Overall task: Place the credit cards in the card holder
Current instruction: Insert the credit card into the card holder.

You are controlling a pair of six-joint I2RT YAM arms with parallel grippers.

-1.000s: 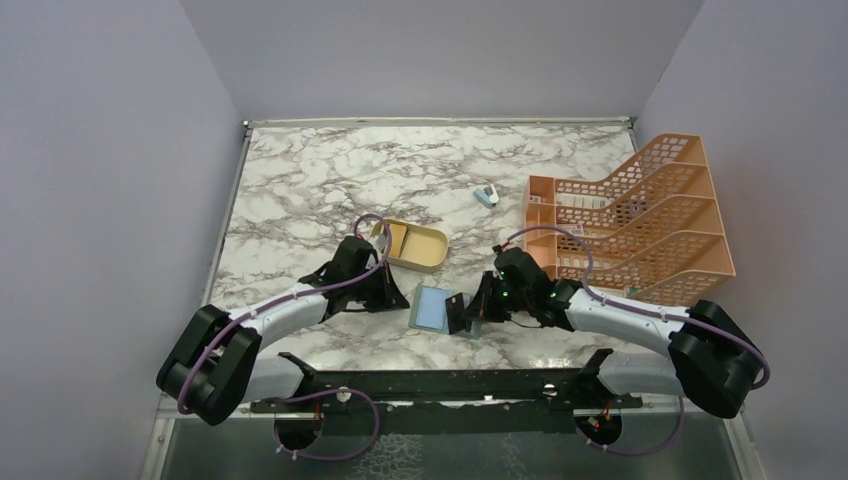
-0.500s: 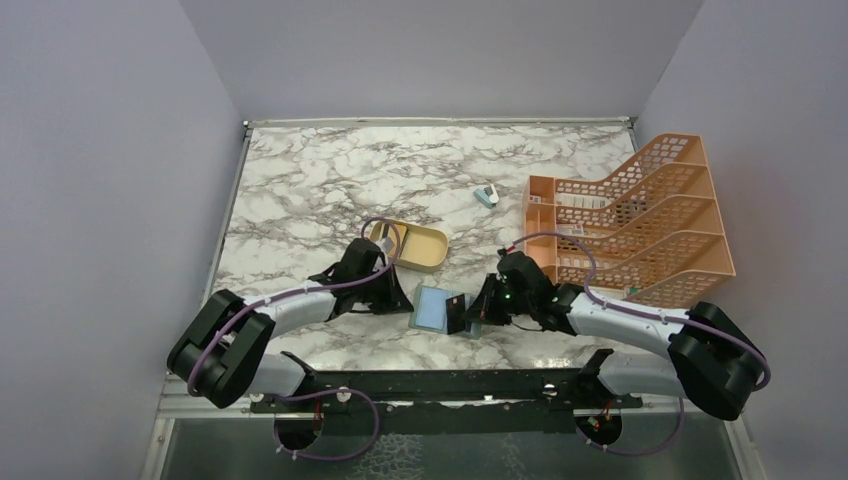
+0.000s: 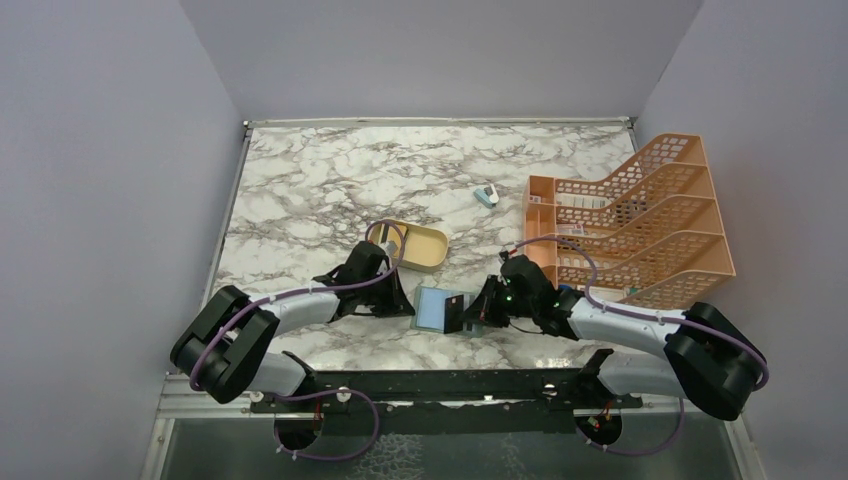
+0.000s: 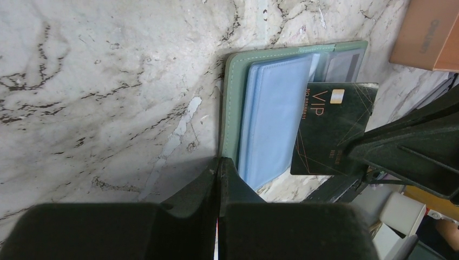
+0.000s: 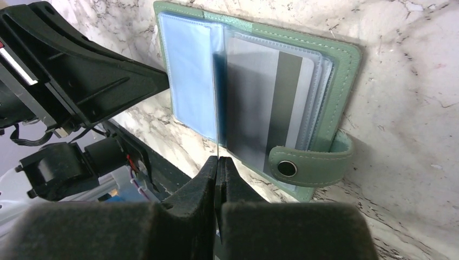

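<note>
Above card holder (image 4: 270, 119), card (image 4: 333, 127) in right end effector (image 5: 217, 160)

The left arm (image 3: 290, 305) and right arm (image 3: 625, 322) have pale white tubes between big round black joints. A thin purple cable (image 3: 375, 228) loops along each arm. Small green lights (image 3: 508, 297) glow on the right arm. The left gripper (image 4: 218, 162) and right gripper (image 5: 218, 160) are black, with pointed tips.

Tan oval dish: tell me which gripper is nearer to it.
Left. The left gripper sits at the left edge of the card holder, just near-side of the tan dish; the right gripper, shut on a dark card, is across the holder, farther off.
</note>
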